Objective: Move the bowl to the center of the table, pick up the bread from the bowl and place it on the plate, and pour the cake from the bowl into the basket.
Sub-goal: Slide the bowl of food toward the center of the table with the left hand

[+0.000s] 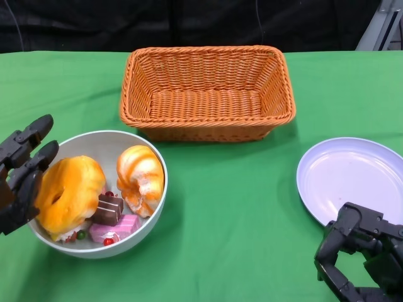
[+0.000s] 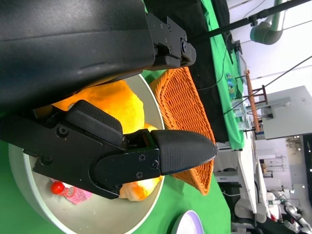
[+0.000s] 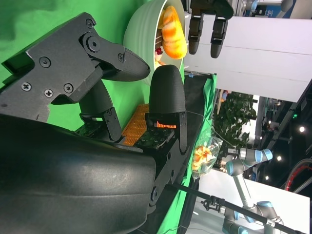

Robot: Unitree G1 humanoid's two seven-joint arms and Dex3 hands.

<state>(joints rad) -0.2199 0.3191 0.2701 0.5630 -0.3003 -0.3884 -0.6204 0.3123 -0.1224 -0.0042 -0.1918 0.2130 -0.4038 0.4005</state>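
A grey-white bowl [image 1: 148, 221] sits at the table's near left. It holds a round orange bread [image 1: 68, 195], a striped croissant-like bread [image 1: 140, 179], a chocolate cake piece [image 1: 109, 209] and a pink cake piece [image 1: 116, 228]. My left hand [image 1: 22, 176] is at the bowl's left rim with its fingers apart; whether it touches the rim is unclear. The left wrist view shows its fingers [image 2: 180, 148] reaching over the bowl [image 2: 97, 219] and the bread [image 2: 114, 100]. My right hand [image 1: 362, 251] hangs near the front right edge, below the plate [image 1: 352, 179], holding nothing.
An orange wicker basket [image 1: 208, 53] stands empty at the back centre. The pale plate at the right is bare. Green cloth covers the table. Small red and green berries [image 1: 80, 235] lie in the bowl.
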